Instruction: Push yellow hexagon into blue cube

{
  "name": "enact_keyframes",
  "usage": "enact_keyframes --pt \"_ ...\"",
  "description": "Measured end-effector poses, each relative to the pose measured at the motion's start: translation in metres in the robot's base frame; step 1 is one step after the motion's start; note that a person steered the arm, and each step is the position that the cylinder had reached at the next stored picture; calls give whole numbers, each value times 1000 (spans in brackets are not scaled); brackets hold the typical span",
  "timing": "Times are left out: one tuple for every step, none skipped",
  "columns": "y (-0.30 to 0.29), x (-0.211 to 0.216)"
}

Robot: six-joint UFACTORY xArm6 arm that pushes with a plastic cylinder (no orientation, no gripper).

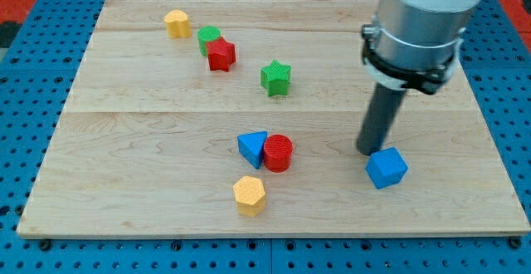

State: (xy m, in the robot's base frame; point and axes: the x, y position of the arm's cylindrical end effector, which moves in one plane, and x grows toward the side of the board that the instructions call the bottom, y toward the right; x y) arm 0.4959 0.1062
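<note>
The yellow hexagon (250, 195) sits near the worktop's (124, 183) bottom edge, just below the blue triangle (251, 148) and red cylinder (278, 153), which touch. The blue cube (387, 168) lies well to its right. My tip (368, 150) rests just beside the cube's upper-left corner, far from the hexagon, so it looks badly placed for pushing. There is no hand, only the rod.

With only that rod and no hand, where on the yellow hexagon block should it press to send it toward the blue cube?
I would set my tip against the yellow hexagon block on its flat face toward the view's left, since the blue cube lies to its right and slightly higher. My tip now stands beside the cube.
</note>
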Motion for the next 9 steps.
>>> enact_keyframes --pt "-7 0" --pt "15 33" --pt "33 41" --pt "-11 37" --pt "-53 -28" --pt "-144 -44" --pt "-200 -21" --pt "-141 -5" --pt "-102 -4"
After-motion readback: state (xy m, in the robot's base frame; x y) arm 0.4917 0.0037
